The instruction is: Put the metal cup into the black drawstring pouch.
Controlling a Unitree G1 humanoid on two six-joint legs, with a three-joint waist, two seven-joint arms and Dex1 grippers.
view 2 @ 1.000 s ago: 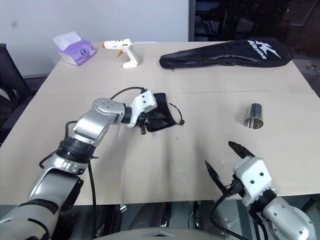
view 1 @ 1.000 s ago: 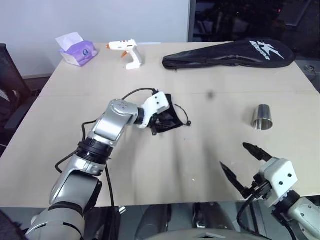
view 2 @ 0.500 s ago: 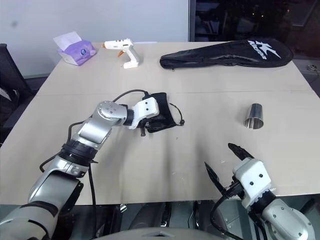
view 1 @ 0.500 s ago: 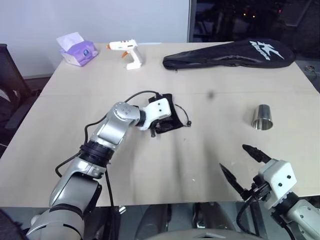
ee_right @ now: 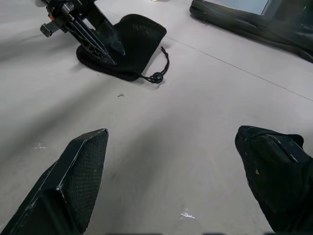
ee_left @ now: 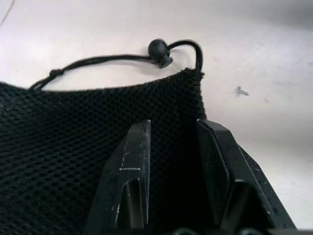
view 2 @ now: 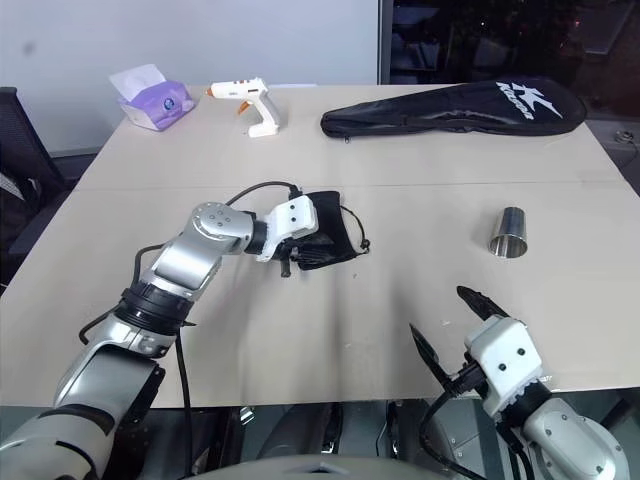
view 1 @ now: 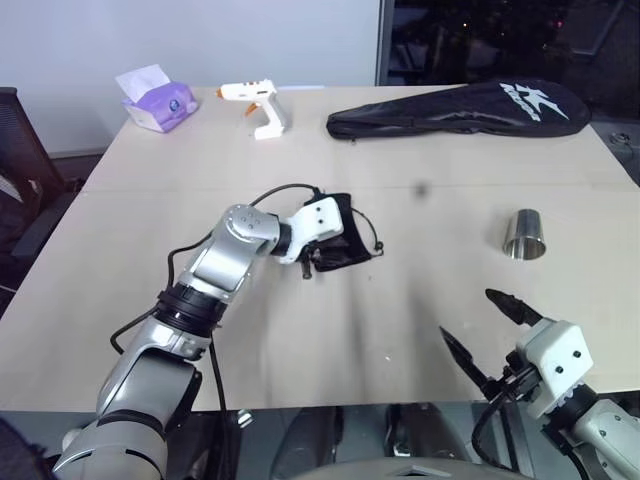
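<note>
Metal cup (view 1: 523, 235) lies on its side at the right of the frame, well apart from both hands: rigid, light and probably slick, so best taken by the sides below the rim. Nearest, at lower right, the right hand (view 1: 484, 325) hangs spread wide and empty. At centre, the left hand (ee_left: 173, 132) has its fingers partly closed, pressing on the black drawstring pouch (view 1: 340, 240), soft limp mesh that looks likely to sag shut. Pale, flat counter (view 1: 400, 310). At the far edge lie a racket bag (view 1: 460, 108), glue gun (view 1: 258, 105) and tissue pack (view 1: 155, 100).
</note>
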